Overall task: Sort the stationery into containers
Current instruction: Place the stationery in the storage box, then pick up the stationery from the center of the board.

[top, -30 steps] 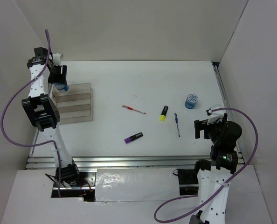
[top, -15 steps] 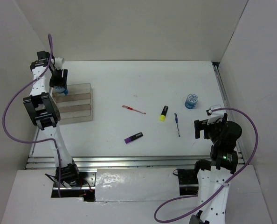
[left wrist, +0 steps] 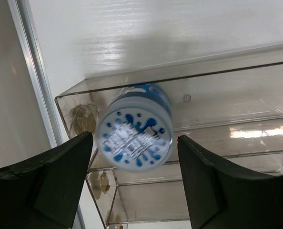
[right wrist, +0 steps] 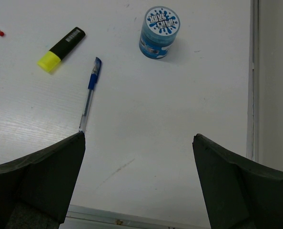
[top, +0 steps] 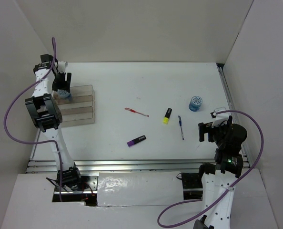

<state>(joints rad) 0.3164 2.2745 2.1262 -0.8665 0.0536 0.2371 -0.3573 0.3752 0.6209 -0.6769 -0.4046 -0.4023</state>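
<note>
A blue roll with a white patterned top [left wrist: 134,133] sits blurred between my left gripper's [left wrist: 134,138] fingers, with a gap on each side, over the far left compartment of the clear tray [left wrist: 227,67]. In the top view this gripper [top: 60,86] hangs open at the tray's [top: 79,107] far left corner. My right gripper [right wrist: 139,138] stands open over bare table at the near right [top: 206,131]. On the table lie a second blue roll [right wrist: 160,31], a yellow highlighter [right wrist: 61,48], a blue pen [right wrist: 90,93], a red pen [top: 136,112] and a purple highlighter [top: 136,140].
White walls close in the table on the left, back and right. A metal rail [top: 227,95] runs along the right edge, and another [left wrist: 36,86] lies just left of the tray.
My left gripper has moved down over the tray's corner, and its jaws have widened off the blue roll. The right arm has not moved.
</note>
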